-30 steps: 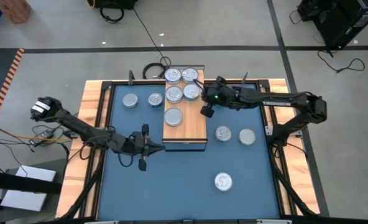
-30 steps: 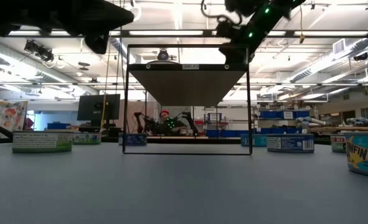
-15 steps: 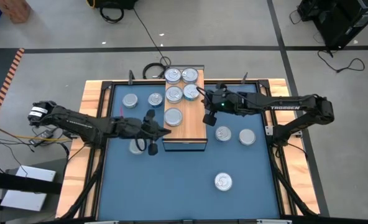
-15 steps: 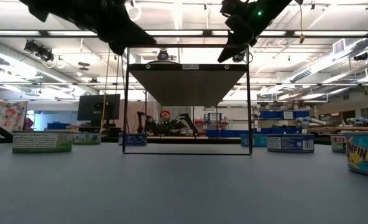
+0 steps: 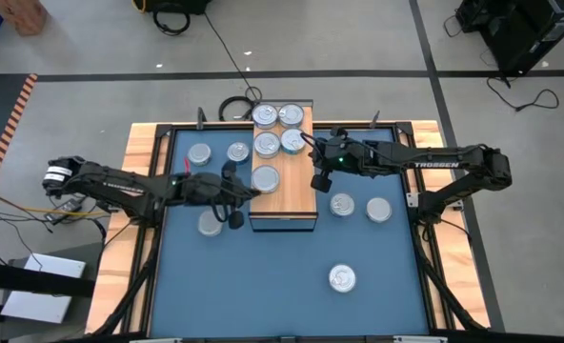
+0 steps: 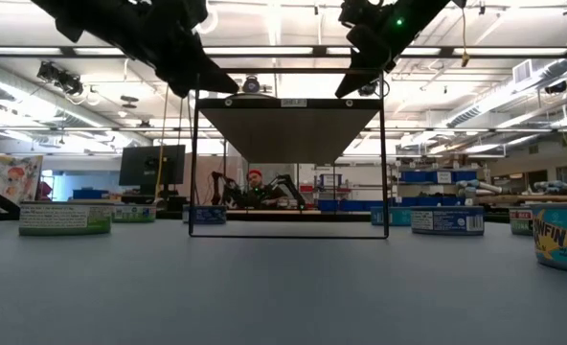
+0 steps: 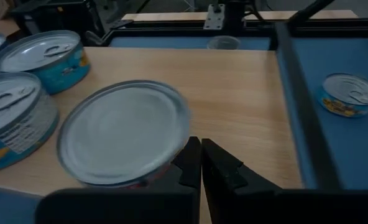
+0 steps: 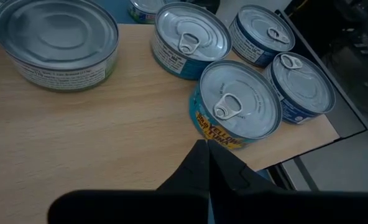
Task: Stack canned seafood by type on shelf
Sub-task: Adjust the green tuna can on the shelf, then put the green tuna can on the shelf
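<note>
Five tins (image 5: 266, 179) on wooden shelf (image 5: 296, 199), seven more scattered on blue mat (image 5: 282, 276). Left gripper (image 5: 245, 193) pinched closed, empty, at shelf's left edge beside the lone plain tin. Right gripper (image 5: 317, 180) closed, empty, over shelf's right edge.

Even, bright light falls from long ceiling strips (image 6: 264, 50), which glare white in the low view and leave both arms as black silhouettes. From above, shadows on the blue counter (image 5: 282, 257) are faint and short. Tin lids (image 8: 239, 98) carry soft grey reflections. The nearest lid (image 7: 123, 132) in the left wrist view is slightly blurred, as are the dark fingers close to each wrist lens.
</note>
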Tool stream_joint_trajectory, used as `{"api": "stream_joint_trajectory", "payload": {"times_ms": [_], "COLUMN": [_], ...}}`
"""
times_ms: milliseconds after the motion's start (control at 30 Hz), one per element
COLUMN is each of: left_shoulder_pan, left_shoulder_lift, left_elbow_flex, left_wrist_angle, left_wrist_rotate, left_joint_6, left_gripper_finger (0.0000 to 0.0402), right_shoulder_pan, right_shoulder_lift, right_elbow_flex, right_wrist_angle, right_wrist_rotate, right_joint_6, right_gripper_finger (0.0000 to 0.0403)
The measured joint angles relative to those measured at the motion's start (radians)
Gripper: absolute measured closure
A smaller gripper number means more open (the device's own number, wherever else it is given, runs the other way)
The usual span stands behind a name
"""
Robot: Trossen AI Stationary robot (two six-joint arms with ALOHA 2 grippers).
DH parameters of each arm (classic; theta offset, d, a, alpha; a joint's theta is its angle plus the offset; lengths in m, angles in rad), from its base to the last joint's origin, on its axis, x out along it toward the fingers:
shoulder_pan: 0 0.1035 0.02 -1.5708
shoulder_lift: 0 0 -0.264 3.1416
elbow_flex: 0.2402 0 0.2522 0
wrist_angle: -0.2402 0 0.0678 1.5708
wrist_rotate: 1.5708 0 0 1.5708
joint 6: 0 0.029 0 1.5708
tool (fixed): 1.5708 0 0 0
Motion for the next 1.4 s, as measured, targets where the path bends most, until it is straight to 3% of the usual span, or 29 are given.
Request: {"api": "stream_joint_trajectory", "payload": {"times_ms": [567,667,1000,1267,1400], "left_shoulder_pan": [0.059,0.045,0.033,0.124,0.22], "left_shoulder_lift": [0.001,-0.032,-0.096,-0.106,-0.101], "left_elbow_flex": [0.028,0.104,0.338,0.342,0.322], "left_wrist_angle": [-0.037,-0.153,-0.767,-0.995,-1.015], "left_wrist_rotate": [-0.063,-0.063,-0.063,-0.053,0.055], "left_joint_6": [0.042,0.058,0.05,0.074,0.125], "left_gripper_finger": [0.0387,0.0387,0.0387,0.0398,0.0399], "right_shoulder_pan": [0.003,0.019,0.125,0.251,0.331], "right_shoulder_lift": [0.0,0.0,-0.001,-0.001,-0.001], "right_elbow_flex": [0.0,0.0,-0.06,-0.203,-0.227], "right_wrist_angle": [-0.004,-0.007,-0.007,0.104,0.116], "right_wrist_rotate": [0.0,0.004,0.088,0.117,0.185], "right_joint_6": [0.0,0.0,0.029,0.141,0.19], "right_gripper_finger": [0.0398,0.0399,0.0401,0.0401,0.0401]}}
